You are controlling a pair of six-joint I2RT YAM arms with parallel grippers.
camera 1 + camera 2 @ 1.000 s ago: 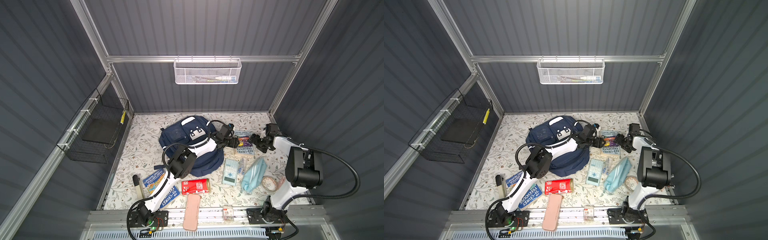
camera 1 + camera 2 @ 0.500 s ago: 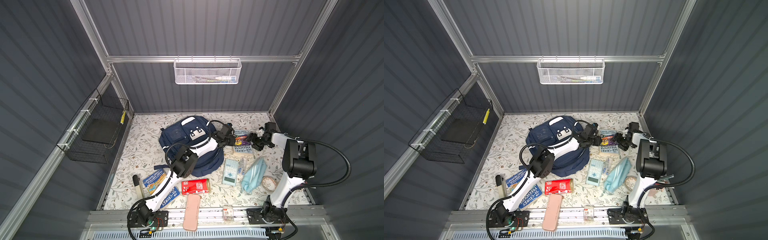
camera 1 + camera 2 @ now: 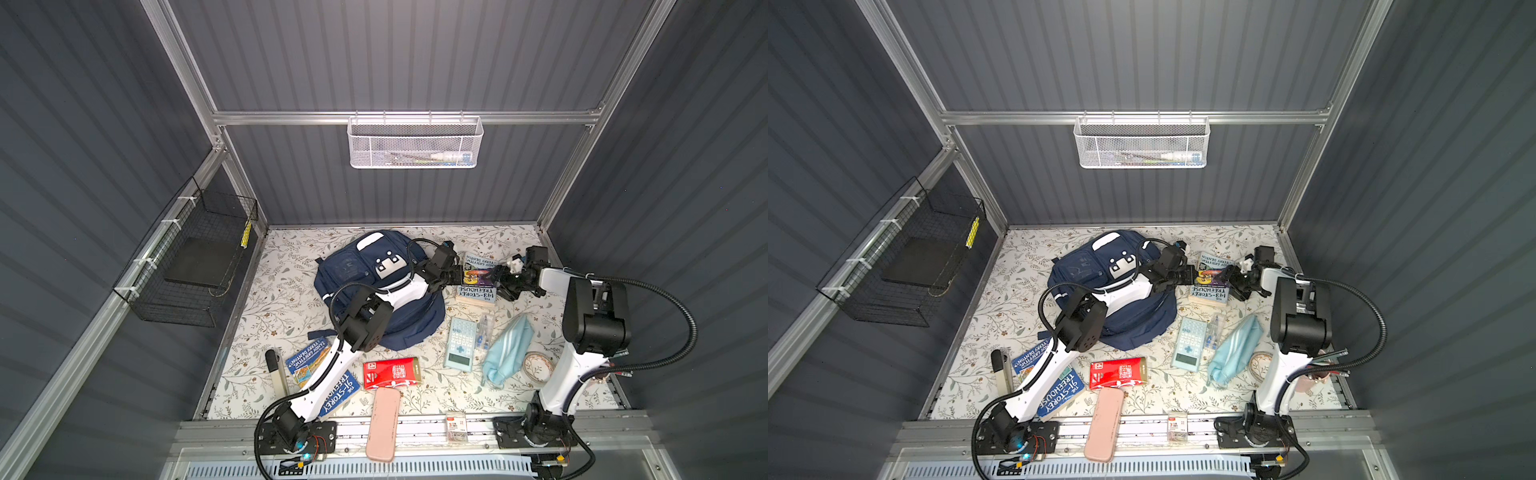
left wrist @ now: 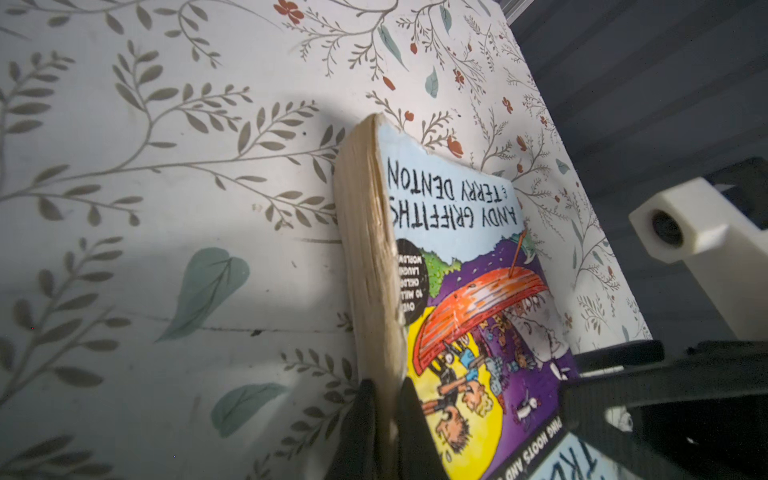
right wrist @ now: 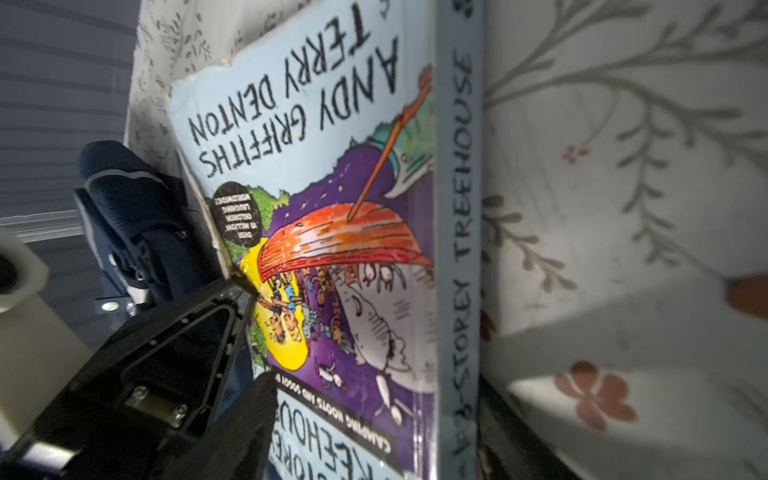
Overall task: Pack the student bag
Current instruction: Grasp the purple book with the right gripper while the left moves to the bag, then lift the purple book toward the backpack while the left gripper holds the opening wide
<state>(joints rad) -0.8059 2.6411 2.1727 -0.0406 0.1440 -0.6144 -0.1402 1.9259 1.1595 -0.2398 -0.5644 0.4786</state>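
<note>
Navy student bag [image 3: 345,276], half under arm [image 3: 401,291]

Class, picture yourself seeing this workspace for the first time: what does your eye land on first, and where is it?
The navy student bag sprawls mid-table on the floral cloth. Just right of it, a bright purple-and-yellow Treehouse book draws the eye: the left gripper has its jaws pinched on the page edge, the right gripper straddles the spine. Nearer the front lies a vivid red packet.

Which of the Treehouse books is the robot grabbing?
The purple book beside the backpack: the left tool pinches its pages. The two blue books are not held.
</note>
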